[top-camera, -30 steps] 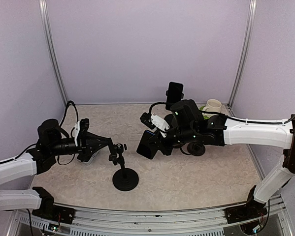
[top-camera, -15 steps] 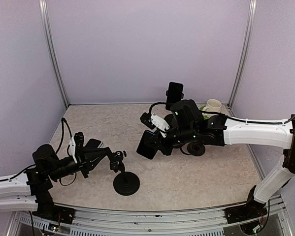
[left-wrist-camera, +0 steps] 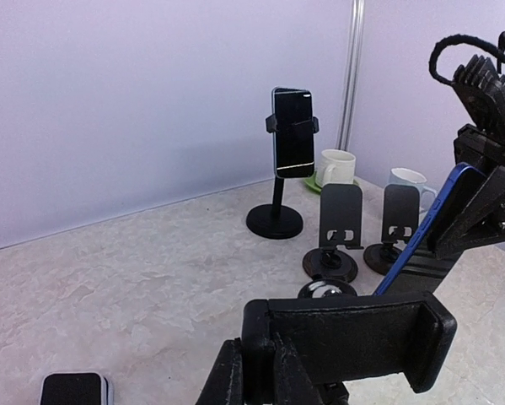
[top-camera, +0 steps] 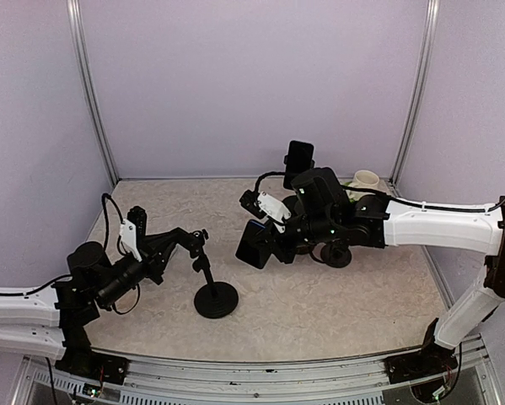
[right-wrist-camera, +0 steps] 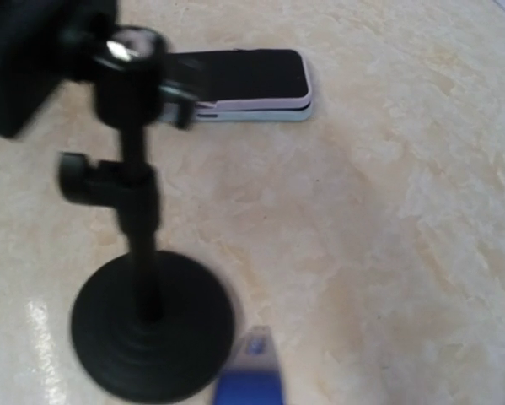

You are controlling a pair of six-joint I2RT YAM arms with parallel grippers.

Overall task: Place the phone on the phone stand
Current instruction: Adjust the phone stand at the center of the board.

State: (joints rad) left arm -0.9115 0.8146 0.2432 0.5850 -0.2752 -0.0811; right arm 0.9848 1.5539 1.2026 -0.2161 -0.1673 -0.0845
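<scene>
White left arm (top-camera: 20, 299), lower left of the top view. Its elbow has come up and inward over the last half second, and the forearm now angles toward frame centre. The right arm (top-camera: 437, 226), across the right side, is essentially unmoved.

Stand (top-camera: 216, 299), black with a round base. The base has slid slightly up-frame. The stem leans left, and the head is now roughly level in frame with the phone. The left claw (top-camera: 190, 240) is closed on the stand's head. In the left wrist view the clamp bracket fills the lower centre.

Phone (top-camera: 252, 245), blue-edged, has barely shifted. It is pinched in the right claw (top-camera: 269, 243), clear of the tabletop and near frame centre. It sits just right of the stand's head without touching it.

Reading: the left side looks to be positioning and steadying the stand for the right. Seating the phone in the clamp is not yet begun, and a gap remains to close.

Room: lilac walls (top-camera: 252, 84), with metal posts (top-camera: 92, 93) in the back corners.

Tabletop (top-camera: 319, 312): beige and marbled, with some glare in the right wrist view.

- Back right: a second stand (left-wrist-camera: 276, 221) already carrying a phone.
- Two small folding stands (left-wrist-camera: 341, 215).
- Pale cups (left-wrist-camera: 336, 164).
- A spare phone (right-wrist-camera: 252, 84) lies flat, upper centre of the right wrist view.
</scene>
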